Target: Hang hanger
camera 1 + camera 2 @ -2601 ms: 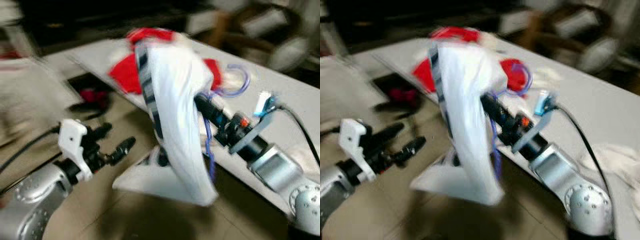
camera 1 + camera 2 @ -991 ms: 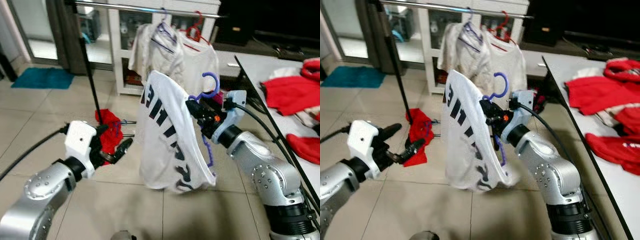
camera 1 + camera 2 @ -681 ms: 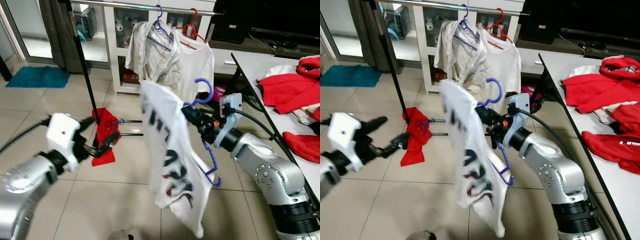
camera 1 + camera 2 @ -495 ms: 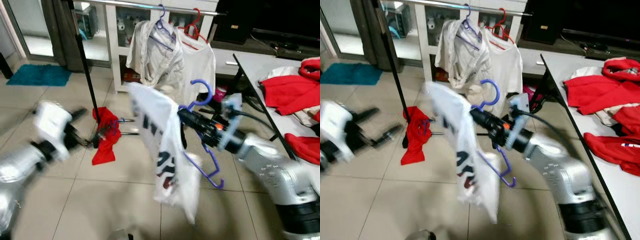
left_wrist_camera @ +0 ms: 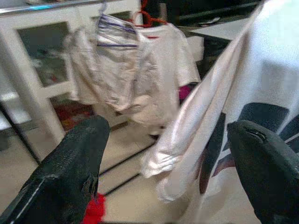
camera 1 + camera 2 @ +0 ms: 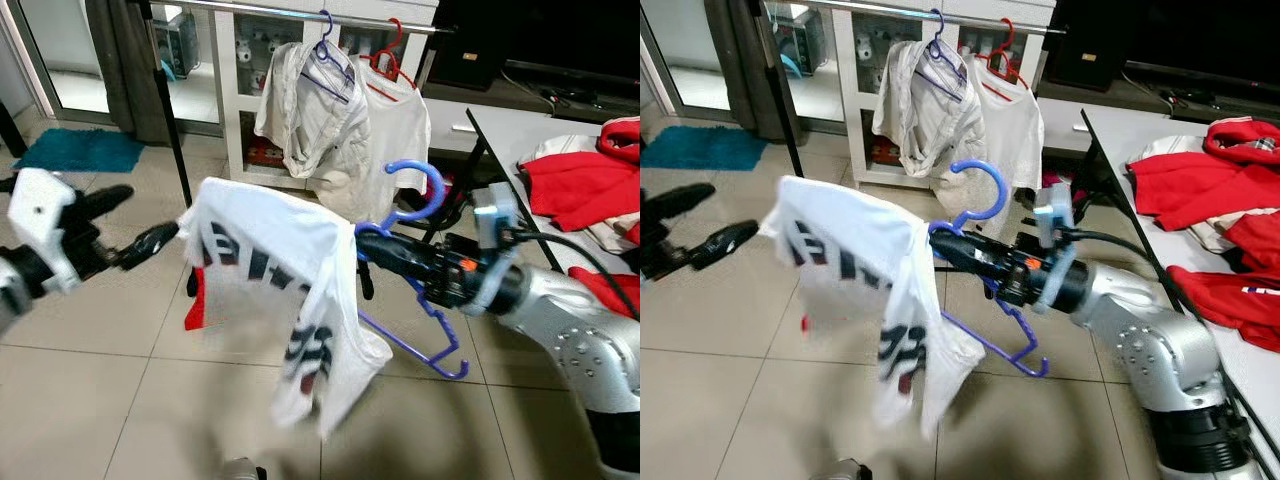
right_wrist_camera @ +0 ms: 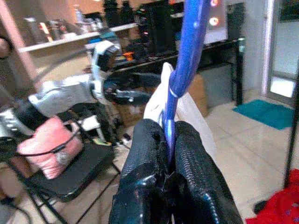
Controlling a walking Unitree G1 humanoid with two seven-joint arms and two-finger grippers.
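At the left edge of the left eye view, the left gripper [image 6: 128, 222] is spread open, its fingers apart and holding nothing, just beside a white shirt [image 6: 270, 290] in mid-frame. The shirt drapes over a blue hanger [image 6: 415, 265] at centre right. The right gripper [image 6: 362, 243] pinches the hanger's neck. A rail [image 6: 300, 14] with hung clothes [image 6: 335, 125] runs across the top.
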